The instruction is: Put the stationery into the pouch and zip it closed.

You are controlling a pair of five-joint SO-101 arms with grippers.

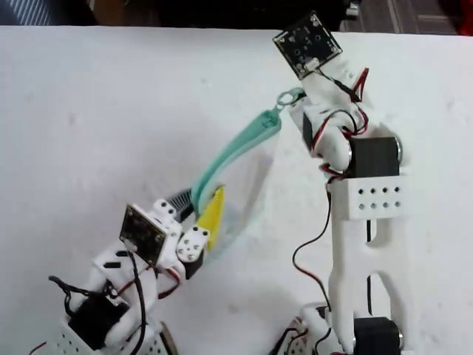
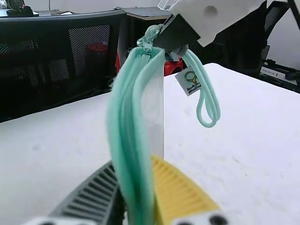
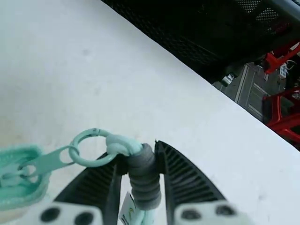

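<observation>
A clear pouch [image 1: 247, 185] with a mint-green zipper edge [image 1: 233, 151] is held up off the white table [image 1: 89, 118] between both arms. My left gripper [image 1: 199, 203] is shut on the pouch's near end, its grey and yellow fingers [image 2: 180, 192] pressed on either side of the zipper edge [image 2: 133, 140]. My right gripper [image 3: 140, 159] is shut on the grey sleeve of the mint strap [image 3: 143, 180], which hangs from the ring [image 3: 89, 147] on the zipper pull [image 3: 47, 161]. The slider [image 2: 149, 40] sits at the far end and the zipper looks shut. I cannot tell what is inside.
The strap's loop [image 2: 206, 103] and a small paper tag [image 2: 187, 82] dangle under the right gripper. White table lies bare to the left and behind the pouch. A black mesh-backed chair [image 2: 56, 61] stands beyond the table's far edge.
</observation>
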